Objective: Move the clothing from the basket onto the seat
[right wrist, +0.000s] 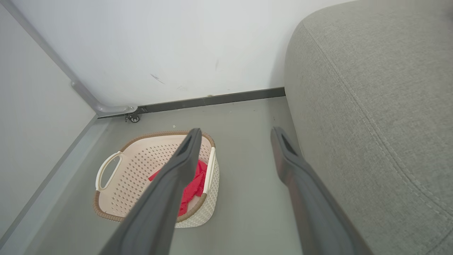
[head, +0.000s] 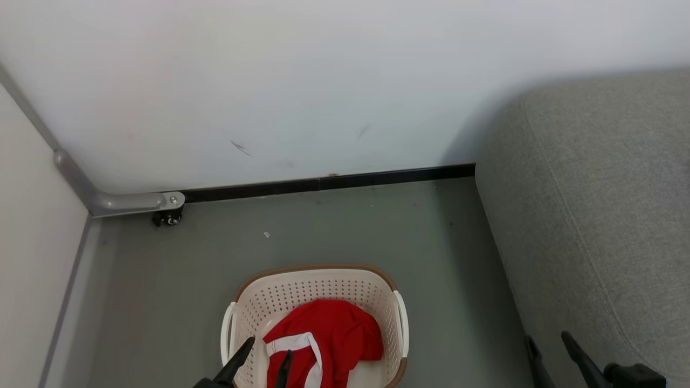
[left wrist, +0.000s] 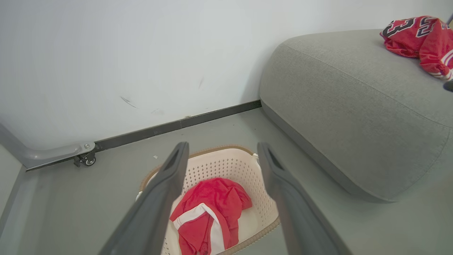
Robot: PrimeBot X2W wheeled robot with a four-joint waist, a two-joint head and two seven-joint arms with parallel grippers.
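Expect soft, light, limp handling from red garment (head: 337, 331) bunched on basket (head: 323, 288) floor; pinch raised fold beside white trim (head: 296, 341) using left gripper (head: 268, 347), fingers apart above; right gripper (head: 547, 338) also apart.

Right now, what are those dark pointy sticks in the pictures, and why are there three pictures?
They are a robot's jaws: two long dark fingers at the end of each arm. One picture comes from a camera on its head; the other two from cameras on its wrists, looking along the fingers. On the grey floor stands a cream basket with a red garment inside. A red jersey already lies on the grey seat. Both pairs of jaws are open and hold nothing; the left jaws hang over the basket.
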